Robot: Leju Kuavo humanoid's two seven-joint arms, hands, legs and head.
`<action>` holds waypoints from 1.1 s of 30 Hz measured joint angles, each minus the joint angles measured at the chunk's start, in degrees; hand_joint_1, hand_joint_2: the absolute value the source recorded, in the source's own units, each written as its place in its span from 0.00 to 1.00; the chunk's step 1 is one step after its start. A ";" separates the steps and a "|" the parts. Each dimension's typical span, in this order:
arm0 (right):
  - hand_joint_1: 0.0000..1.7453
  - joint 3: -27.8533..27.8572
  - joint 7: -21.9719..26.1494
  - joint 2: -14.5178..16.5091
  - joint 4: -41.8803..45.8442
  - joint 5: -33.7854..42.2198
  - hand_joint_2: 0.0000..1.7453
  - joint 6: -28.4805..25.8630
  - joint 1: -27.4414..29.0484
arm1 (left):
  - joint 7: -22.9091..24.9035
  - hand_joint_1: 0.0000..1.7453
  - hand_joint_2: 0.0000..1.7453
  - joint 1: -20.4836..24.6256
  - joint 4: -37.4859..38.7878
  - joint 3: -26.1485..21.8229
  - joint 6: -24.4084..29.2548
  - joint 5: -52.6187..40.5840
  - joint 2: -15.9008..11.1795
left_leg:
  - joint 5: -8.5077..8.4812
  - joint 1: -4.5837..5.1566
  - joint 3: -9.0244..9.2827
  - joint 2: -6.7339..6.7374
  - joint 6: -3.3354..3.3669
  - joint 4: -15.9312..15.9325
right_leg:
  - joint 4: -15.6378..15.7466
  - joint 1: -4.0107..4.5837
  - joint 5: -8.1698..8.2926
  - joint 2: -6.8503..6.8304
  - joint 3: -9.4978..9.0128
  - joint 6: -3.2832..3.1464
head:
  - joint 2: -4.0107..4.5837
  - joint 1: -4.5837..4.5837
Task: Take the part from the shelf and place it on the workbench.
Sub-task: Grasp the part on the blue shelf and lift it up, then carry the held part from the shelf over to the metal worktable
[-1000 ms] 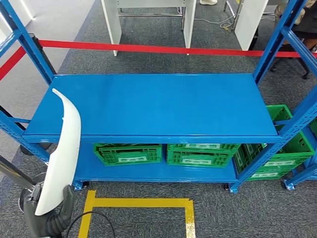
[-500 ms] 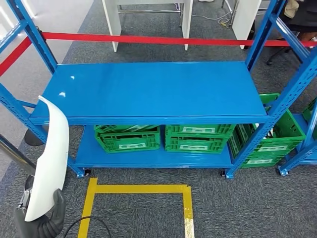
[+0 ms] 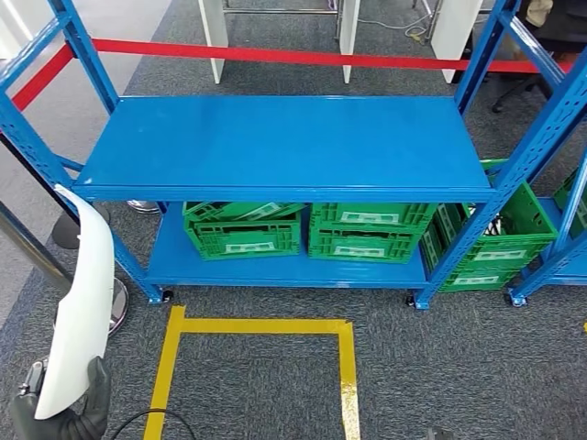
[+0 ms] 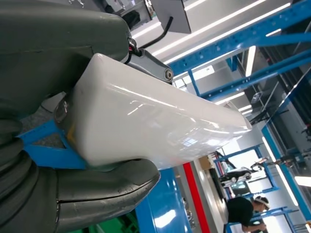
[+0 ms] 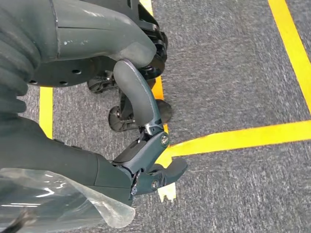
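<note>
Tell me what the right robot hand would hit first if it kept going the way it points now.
Probably the grey carpet floor: the right robot hand hangs over it near the yellow tape line, with nothing seen between, though depth is unclear.

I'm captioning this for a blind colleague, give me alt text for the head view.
The robot's left hand holds a long white curved part upright, clear of a blue shelf with a bare top and green crates beneath.

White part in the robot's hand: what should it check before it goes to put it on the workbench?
1. White part held by left hand: ok.
2. Fingers wrapped around its lower end: ok.
3. Part off the blue shelf: ok.
4. Right hand holding nothing: ok.
5. Workbench location: cannot tell.
6. Silver stand next to the part, apart from it: cannot tell.
</note>
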State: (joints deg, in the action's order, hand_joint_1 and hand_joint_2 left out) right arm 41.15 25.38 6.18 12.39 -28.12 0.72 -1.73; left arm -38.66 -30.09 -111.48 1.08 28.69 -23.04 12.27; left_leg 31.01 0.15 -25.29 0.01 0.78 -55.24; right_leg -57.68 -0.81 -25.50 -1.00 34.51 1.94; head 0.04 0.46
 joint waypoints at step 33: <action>0.00 -1.97 -0.80 -0.26 -0.07 -3.49 1.00 0.14 -0.43 | 0.00 1.00 1.00 -1.49 -1.67 -4.00 -3.56 -1.63 3.60 | -1.96 -0.28 -1.54 0.49 1.22 0.52 | -2.86 -0.01 -3.72 0.57 1.13 0.57 | 0.00 -0.58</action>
State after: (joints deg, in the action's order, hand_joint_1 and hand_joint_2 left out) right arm 39.18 24.58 5.92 12.33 -31.61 0.85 -2.16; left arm -38.66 -31.58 -113.15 -2.92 25.13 -24.68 15.87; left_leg 29.06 -0.14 -26.83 0.50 2.00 -54.72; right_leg -60.54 -0.82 -29.22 -0.43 35.64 2.51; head 0.04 -0.12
